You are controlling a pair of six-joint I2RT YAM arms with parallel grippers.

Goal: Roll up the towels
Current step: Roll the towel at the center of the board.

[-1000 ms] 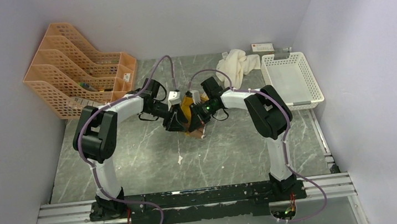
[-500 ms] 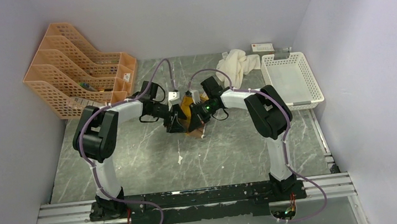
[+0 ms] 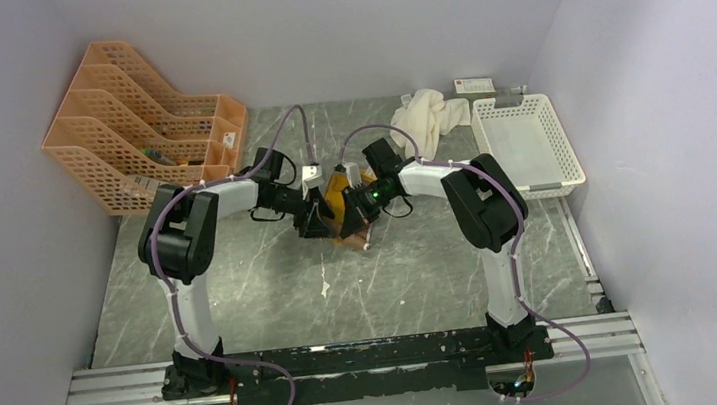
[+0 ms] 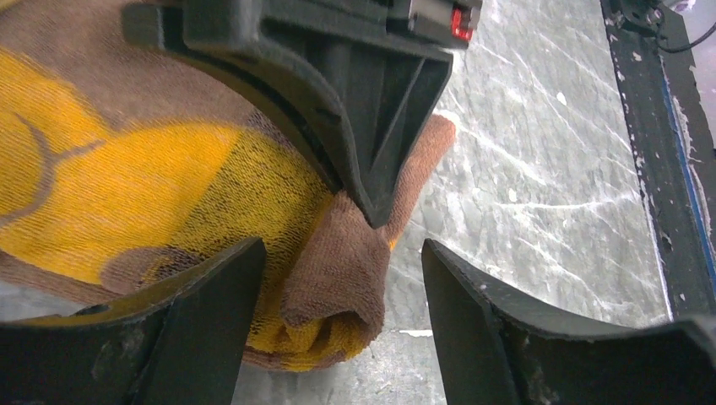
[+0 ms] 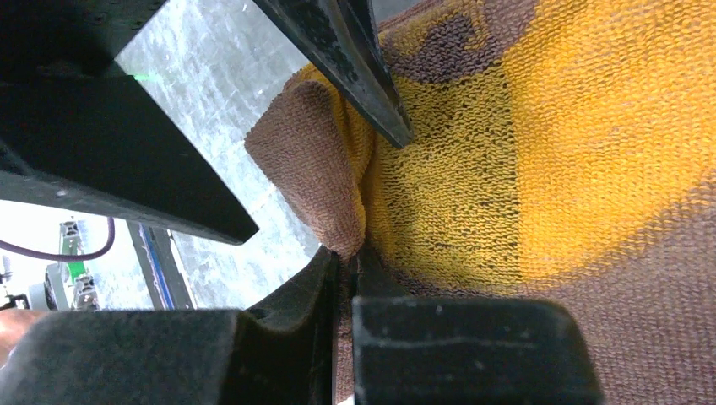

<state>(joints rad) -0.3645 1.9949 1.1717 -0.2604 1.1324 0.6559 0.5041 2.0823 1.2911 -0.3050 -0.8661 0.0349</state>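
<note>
The brown towel (image 3: 339, 189) with its mustard-yellow side (image 4: 127, 186) lies mid-table between both wrists. My right gripper (image 5: 346, 253) is shut on a brown folded edge (image 5: 317, 169) of it, and one of its fingers (image 4: 371, 126) shows pinching that fold in the left wrist view. My left gripper (image 4: 340, 249) is open and straddles the same fold (image 4: 338, 278), with a gap to its right finger (image 4: 473, 321). Seen from above, the two grippers (image 3: 316, 222) (image 3: 354, 218) meet over the towel's near end. The cream-white towel (image 3: 423, 113) lies crumpled at the back right.
Orange file racks (image 3: 140, 125) stand at the back left. A white basket (image 3: 526, 142) sits at the right, with a small white box (image 3: 474, 85) behind it. A metal rail (image 3: 351, 359) holding the arm bases runs along the near edge.
My left gripper's jaws have spread wider around the towel fold, and the left arm's elbow has shifted slightly. The right arm and its grip are unchanged.
</note>
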